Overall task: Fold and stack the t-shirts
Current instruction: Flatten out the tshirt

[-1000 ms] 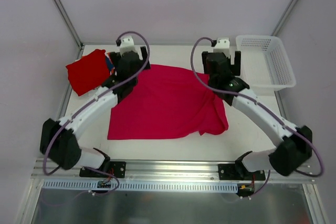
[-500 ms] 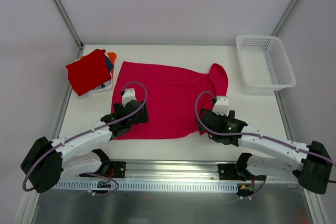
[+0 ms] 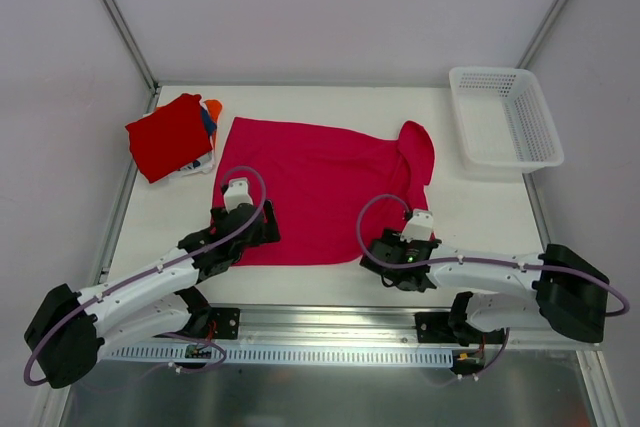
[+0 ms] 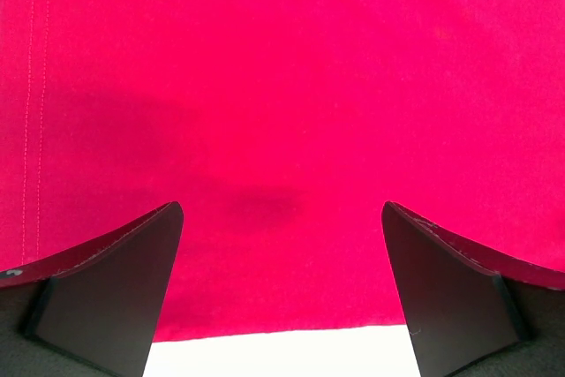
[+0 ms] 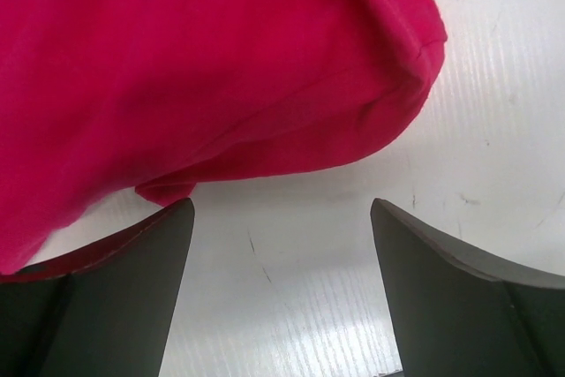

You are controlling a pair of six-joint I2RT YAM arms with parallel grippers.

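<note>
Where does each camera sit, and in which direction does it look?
Top external: fixed above and behind the arms, looking down at the table; both arms show, plus the magenta-pink t-shirt, red t-shirt and basket.
Left wrist: on the left arm, looking past the open left gripper at the shirt's near hem.
Right wrist: on the right arm, looking past the open right gripper at the shirt's near right corner and table.
Shared: both wrist views show their own fingers and the shirt's near edge.

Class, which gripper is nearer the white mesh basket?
Right. The right gripper is by the pink t-shirt's near right corner; the left gripper is over its near left edge, farther from the basket.
</note>
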